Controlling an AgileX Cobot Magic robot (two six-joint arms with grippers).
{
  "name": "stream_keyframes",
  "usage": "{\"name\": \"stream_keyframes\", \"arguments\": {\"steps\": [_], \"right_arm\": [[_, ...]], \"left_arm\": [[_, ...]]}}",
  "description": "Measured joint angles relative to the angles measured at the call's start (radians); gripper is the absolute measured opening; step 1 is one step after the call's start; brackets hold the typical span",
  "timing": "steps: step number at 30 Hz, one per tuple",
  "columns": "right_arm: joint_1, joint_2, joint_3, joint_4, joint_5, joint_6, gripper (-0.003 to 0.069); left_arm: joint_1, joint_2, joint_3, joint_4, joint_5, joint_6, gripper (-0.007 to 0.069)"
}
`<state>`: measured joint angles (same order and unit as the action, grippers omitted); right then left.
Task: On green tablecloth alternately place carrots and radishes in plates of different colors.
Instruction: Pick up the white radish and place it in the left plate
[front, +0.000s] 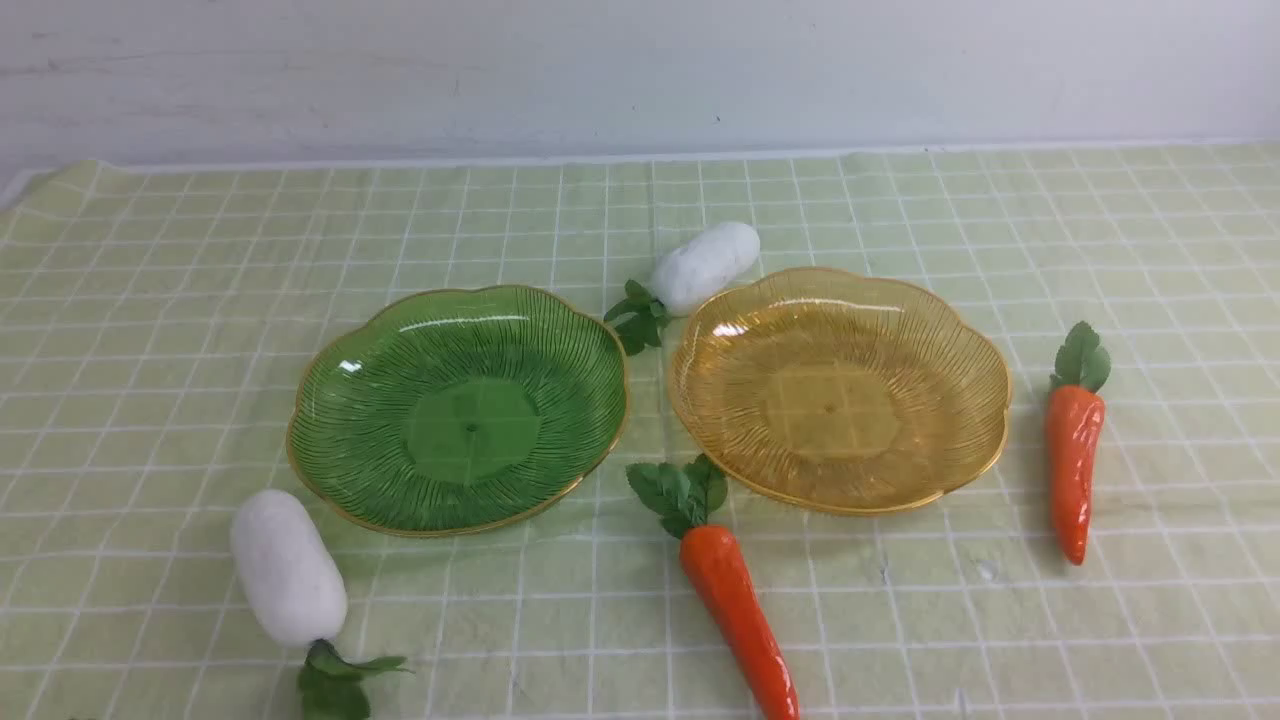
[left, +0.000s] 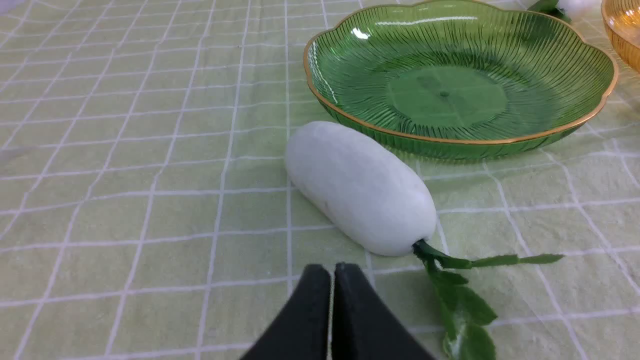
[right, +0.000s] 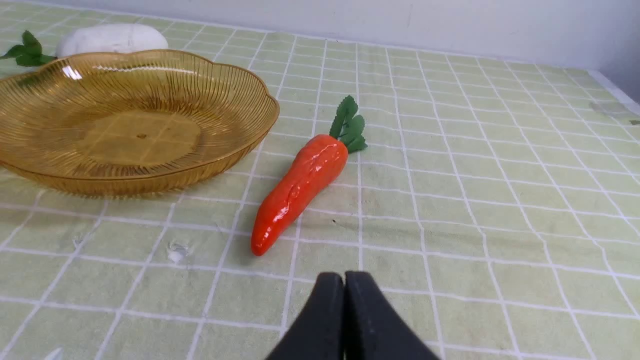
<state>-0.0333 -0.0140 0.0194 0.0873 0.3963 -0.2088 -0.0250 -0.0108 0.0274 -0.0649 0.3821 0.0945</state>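
On the green tablecloth (front: 160, 330) stand a green plate (front: 330, 400) and an amber plate (front: 960, 350), both empty. One radish (front: 287, 565) lies in front of the green plate on its left; a second radish (front: 705, 265) lies behind, between the plates. One carrot (front: 740, 620) lies in front, between the plates; another carrot (front: 1072, 470) lies right of the amber plate. Neither gripper shows in the front view. My left gripper (left: 332, 272) is shut and empty, just short of the near radish (left: 357, 187). My right gripper (right: 344, 280) is shut and empty, short of the right carrot (right: 300, 190).
A pale wall (front: 640, 70) stands behind the cloth's far edge. The cloth's right edge (right: 612, 95) shows in the right wrist view. The green plate (left: 590, 115) sits just beyond the near radish; the amber plate (right: 250, 135) sits beside the right carrot.
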Motion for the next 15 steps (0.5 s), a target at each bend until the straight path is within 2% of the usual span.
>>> {"name": "stream_keyframes", "arguments": {"steps": [10, 15], "right_arm": [[0.0, 0.0, 0.0, 0.0, 0.0, 0.0, -0.0015], [0.0, 0.0, 0.0, 0.0, 0.0, 0.0, -0.0015]], "left_arm": [[0.0, 0.0, 0.0, 0.001, -0.006, -0.01, -0.0008], [0.0, 0.0, 0.001, -0.17, -0.126, -0.128, -0.0008]]}}
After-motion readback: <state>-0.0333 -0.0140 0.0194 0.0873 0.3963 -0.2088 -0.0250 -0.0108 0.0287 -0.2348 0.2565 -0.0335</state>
